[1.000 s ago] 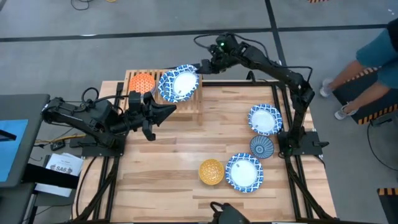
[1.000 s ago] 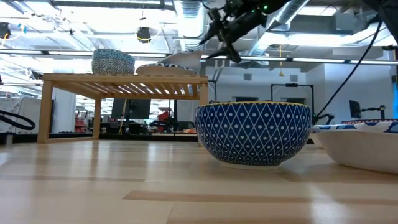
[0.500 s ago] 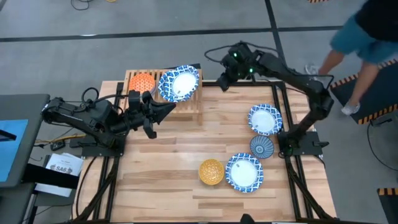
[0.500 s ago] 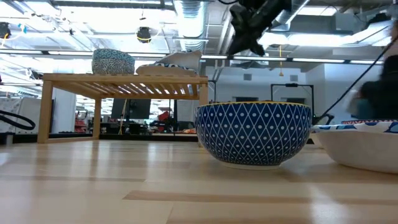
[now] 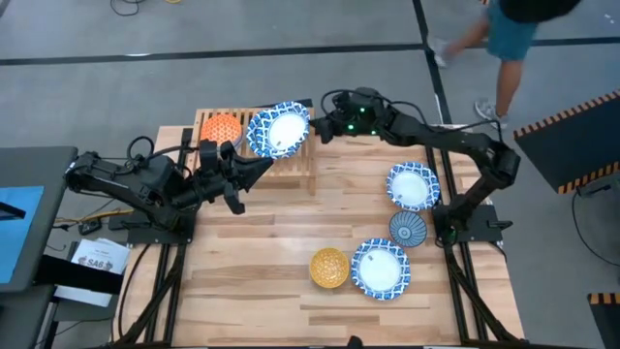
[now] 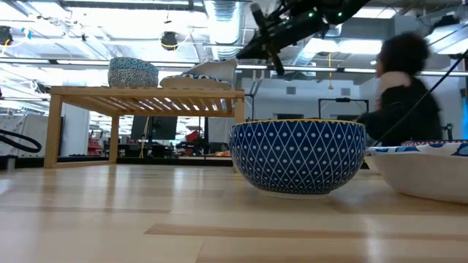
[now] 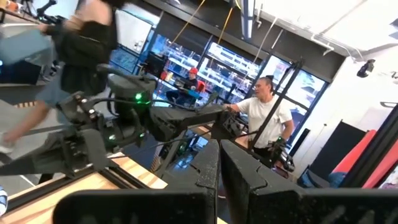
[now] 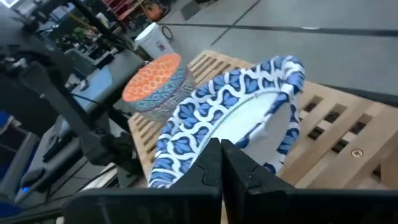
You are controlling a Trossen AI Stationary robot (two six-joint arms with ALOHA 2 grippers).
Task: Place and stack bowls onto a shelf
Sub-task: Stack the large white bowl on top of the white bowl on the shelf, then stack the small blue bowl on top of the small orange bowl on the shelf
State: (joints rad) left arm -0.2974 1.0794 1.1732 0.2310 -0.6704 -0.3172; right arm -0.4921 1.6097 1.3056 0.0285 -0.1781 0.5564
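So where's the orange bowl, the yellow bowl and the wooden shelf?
orange bowl (image 5: 222,129), high view, middle of its inside.
yellow bowl (image 5: 329,268), high view, centre of its inside.
shelf (image 6: 146,93), low view, front edge of its slatted top.

I am seeing a person (image 5: 513,24) being cropped by the high view's top edge. In the low view, the large bowl (image 6: 428,169) is running off the right edge, and a blurred person (image 6: 402,95) is passing behind it.

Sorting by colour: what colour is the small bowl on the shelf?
Orange small bowl, clearest in the right wrist view.
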